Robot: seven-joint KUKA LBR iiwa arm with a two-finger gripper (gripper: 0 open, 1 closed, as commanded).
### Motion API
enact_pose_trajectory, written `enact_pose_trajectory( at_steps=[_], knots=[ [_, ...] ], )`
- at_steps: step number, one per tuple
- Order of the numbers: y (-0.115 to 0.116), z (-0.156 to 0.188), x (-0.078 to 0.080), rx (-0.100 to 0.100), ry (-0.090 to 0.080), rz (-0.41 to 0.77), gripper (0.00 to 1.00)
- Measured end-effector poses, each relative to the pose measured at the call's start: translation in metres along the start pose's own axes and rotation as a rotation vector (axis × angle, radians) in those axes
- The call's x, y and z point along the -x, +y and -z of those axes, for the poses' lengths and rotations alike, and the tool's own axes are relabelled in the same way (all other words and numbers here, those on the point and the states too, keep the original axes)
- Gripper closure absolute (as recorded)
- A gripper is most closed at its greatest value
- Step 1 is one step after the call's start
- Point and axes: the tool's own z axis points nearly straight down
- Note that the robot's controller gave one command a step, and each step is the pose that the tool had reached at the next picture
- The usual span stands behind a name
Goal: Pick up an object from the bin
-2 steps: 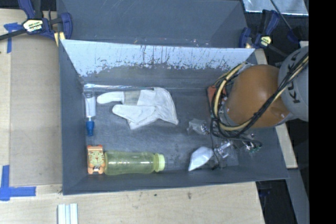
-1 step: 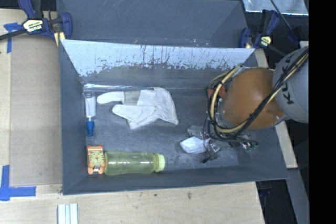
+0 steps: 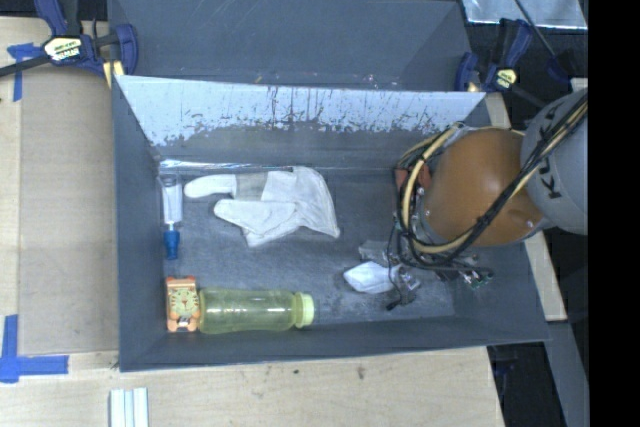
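You cannot tell how the jaws stand: they are hidden beneath the orange wrist cover (image 3: 470, 195) and its cables, low by the right wall of the bin (image 3: 300, 35). Just beside them, toward the front-right corner of the floor, lies a small white crumpled wad (image 3: 366, 277). Judge it light, soft and yielding, likely paper or film. Pinch it across its bulk, since a thin edge may slip free. Well apart lie a white cloth (image 3: 285, 205) mid-floor and a yellow-green bottle (image 3: 255, 309) along the front wall.
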Motion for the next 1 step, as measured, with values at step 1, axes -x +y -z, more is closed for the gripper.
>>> enact_pose_trajectory(
  at_steps=[1],
  knots=[
    [0.0003,0.0063,-0.0010,0.005,0.010,0.003,1.00]
  ],
)
